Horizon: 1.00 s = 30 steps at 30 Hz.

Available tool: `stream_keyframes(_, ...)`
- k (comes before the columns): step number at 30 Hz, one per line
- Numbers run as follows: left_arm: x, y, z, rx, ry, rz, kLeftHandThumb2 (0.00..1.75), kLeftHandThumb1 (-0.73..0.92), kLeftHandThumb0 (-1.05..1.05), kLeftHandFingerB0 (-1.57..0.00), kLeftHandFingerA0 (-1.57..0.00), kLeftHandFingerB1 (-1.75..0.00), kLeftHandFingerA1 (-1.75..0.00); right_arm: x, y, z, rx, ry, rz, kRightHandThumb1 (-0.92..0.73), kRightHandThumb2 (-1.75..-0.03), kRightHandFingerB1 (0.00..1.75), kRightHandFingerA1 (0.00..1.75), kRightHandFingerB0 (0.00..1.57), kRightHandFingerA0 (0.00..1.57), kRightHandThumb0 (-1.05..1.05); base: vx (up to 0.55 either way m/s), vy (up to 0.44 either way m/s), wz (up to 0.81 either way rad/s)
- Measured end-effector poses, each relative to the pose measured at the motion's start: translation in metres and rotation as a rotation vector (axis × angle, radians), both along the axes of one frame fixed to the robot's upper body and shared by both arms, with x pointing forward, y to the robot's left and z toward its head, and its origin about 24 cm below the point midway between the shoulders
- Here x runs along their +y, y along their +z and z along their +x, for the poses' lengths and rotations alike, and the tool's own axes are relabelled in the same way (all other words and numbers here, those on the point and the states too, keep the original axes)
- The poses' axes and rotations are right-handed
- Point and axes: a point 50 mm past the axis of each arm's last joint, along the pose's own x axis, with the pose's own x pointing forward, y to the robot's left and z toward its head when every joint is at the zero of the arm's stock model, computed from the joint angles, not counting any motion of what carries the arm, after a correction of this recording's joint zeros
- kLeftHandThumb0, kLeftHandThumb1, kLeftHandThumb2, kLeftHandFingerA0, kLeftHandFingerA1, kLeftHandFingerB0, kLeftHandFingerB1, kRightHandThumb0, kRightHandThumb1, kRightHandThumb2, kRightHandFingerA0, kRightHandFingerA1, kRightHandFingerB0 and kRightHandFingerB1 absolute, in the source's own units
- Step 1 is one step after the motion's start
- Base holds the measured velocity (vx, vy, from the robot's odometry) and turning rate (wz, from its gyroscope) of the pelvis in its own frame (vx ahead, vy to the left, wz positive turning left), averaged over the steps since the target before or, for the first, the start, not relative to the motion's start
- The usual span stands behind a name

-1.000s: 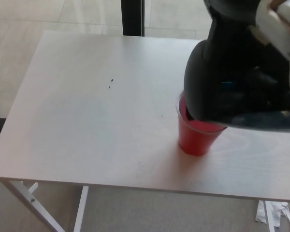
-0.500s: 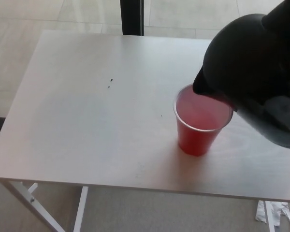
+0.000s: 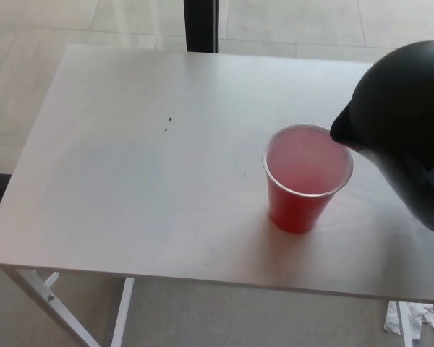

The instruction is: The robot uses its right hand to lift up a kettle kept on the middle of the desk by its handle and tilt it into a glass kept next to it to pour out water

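The kettle [image 3: 409,126] has swung back to the right, and its spout now sits just at the cup's far right rim instead of hanging over the opening as it did a moment ago. No stream shows, so the pour looks finished or nearly so. The red cup [image 3: 307,177] stands upright toward the tabletop's [image 3: 130,181] right side, nearer the front edge, its inside wall looking pinkish. The kettle is cut off by the right edge; its handle and the right hand are out of view, so its fingers can't be judged. No left hand in view either.
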Motion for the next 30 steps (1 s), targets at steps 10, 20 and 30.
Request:
stream_keyframes(10,-0.001,-0.003,-0.002,0.005,0.002,-0.007,0.69,0.92,-0.81,-0.56,-0.69,-0.53,-0.55,-0.022,-0.025,-0.005,-0.105,-0.048,0.288,-0.6,-0.97,1.51,1.75,0.59,0.91,-0.18,0.0,0.0,0.0)
stream_keyframes(20,-0.003,-0.007,-0.008,0.025,0.008,-0.015,0.7,0.92,-0.78,-0.56,-0.7,-0.52,-0.56,-0.058,-0.069,-0.015,-0.209,-0.225,0.683,-0.65,-0.96,1.6,1.75,0.6,0.93,-0.18,0.0,0.0,0.0)
stream_keyframes(30,-0.005,-0.011,-0.011,0.032,0.013,-0.026,0.69,0.92,-0.79,-0.56,-0.7,-0.52,-0.55,-0.079,-0.115,-0.023,-0.219,-0.379,0.978,-0.54,-1.21,1.64,1.75,0.76,0.95,-0.18,0.0,0.0,0.0)
